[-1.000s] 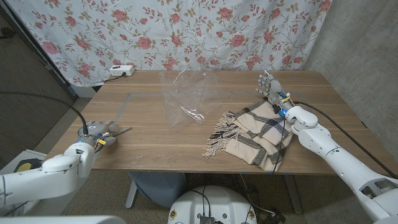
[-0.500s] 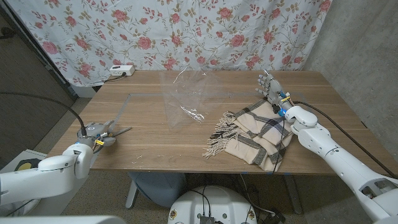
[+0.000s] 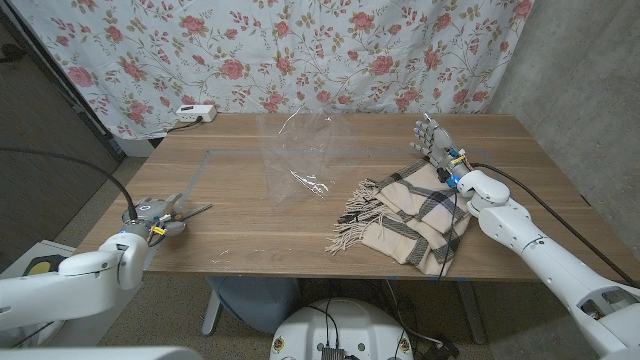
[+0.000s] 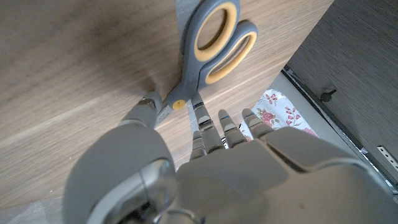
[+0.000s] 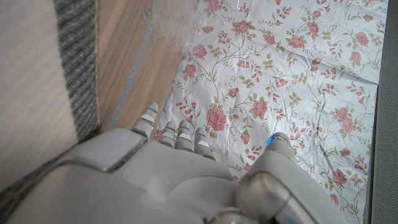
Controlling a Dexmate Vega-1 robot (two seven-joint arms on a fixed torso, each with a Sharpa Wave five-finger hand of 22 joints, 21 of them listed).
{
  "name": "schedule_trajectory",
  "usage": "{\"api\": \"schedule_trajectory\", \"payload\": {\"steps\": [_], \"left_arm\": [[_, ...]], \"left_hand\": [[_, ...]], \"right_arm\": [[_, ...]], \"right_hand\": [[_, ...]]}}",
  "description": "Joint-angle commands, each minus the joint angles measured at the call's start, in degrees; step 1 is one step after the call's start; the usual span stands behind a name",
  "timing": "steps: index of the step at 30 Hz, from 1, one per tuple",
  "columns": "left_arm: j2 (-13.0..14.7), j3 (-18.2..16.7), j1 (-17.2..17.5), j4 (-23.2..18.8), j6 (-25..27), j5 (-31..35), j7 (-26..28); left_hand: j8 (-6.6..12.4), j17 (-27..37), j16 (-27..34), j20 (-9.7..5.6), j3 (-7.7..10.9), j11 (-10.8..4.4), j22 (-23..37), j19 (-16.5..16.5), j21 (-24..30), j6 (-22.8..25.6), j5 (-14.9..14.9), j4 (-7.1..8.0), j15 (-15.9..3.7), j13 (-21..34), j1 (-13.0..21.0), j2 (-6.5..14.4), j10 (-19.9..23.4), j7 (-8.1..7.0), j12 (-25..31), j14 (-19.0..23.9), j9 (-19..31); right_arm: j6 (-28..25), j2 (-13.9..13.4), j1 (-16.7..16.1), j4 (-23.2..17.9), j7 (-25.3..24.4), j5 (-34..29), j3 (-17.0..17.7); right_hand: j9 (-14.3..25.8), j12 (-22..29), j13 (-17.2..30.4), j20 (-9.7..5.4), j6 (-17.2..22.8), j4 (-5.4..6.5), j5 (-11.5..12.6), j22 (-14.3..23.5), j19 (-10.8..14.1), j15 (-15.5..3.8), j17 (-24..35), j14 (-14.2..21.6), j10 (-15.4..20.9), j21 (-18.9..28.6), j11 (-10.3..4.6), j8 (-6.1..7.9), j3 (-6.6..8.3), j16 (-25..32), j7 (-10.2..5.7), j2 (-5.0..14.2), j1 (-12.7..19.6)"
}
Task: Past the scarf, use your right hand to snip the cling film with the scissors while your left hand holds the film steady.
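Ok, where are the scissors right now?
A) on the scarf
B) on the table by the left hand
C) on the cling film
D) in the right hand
B: the scissors lie on the table at the left hand's fingertips, not lifted.

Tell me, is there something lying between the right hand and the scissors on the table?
Yes. The right hand is raised at the table's right side, the scissors lie at the far left by the left hand. Between them lie the scarf and the crumpled cling film.
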Motion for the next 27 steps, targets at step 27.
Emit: {"api": "schedule_trajectory", "payload": {"steps": [27], "left_arm": [[-1.34, 1.02, 0.56, 1.37, -2.37, 0.60, 1.74]], "left_hand": [[0.87, 0.32, 0.76, 0.45, 6.51, -4.70, 0.21, 1.93, 0.68, 3.06, 4.94, -0.58, -4.27, 4.24, 7.66, -1.37, 7.81, -0.43, 4.56, 6.14, 0.17]], "right_arm": [[-0.15, 1.09, 0.81, 0.78, -0.39, -0.18, -0.58]], "right_hand": [[0.26, -0.23, 0.11, 0.01, -0.54, 0.08, -0.12, 0.11, 0.03, -0.05, 0.16, -0.58, -0.44, 0.03, -0.06, 0.03, 0.28, -0.18, -0.47, 0.28, 0.46]]}}
